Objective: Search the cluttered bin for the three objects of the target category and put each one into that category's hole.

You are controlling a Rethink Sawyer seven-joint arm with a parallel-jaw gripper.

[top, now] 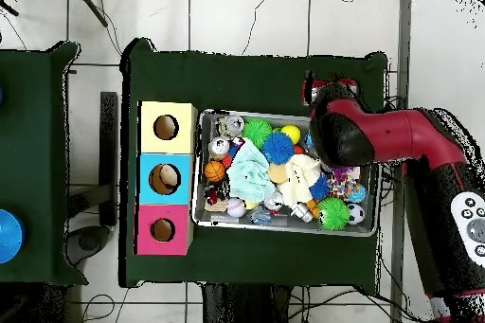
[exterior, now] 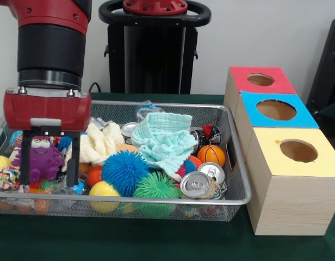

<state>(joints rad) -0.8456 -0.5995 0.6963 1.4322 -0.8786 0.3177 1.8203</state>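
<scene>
From the front, the claw hangs over the end of the bin that is farthest from the boxes. Its two black fingers stand wide apart, one on each side of a purple toy monster. I cannot tell if they touch it. One knotted bundle, white with bits of colour, lies just beside the claw by the bin's end wall. A mint cloth sits on top of the pile in the middle. A pale yellow cloth lies next to it. Spiky balls, blue and green, lie near the front rim with a drink can. The yellow box stands at the front corner of the bench, and its hole is on top.

From above, the claw shows in part, past the end of the red arm. The bin sits in the middle of the green bench. The yellow box, a blue box and a red box stand in a row just beside the bin's short side
</scene>
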